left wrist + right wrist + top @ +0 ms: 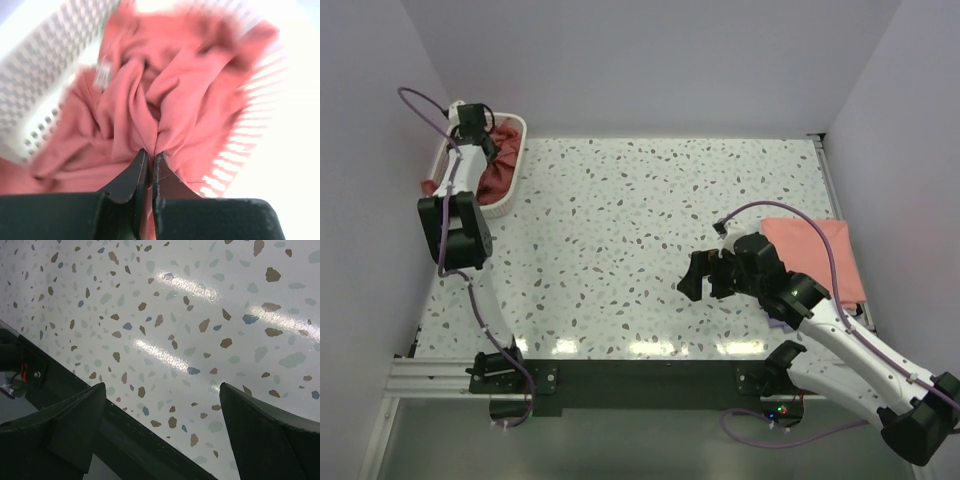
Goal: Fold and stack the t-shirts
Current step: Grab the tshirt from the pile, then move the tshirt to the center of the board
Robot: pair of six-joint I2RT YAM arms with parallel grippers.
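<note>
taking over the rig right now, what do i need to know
Left pincer: shut on a fold of the dusty red t-shirt, crumpled in the white basket at the far left.
Right pincer: open, empty, over the table.
Done: one salmon t-shirt lies folded flat at the table's right edge.
To do: lift the red one out, fold it, stack it on the salmon.

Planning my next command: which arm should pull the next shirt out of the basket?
Left. The left gripper is shut on a fold of the red t-shirt inside the basket. The right gripper hangs open over bare tabletop, far from it.
</note>
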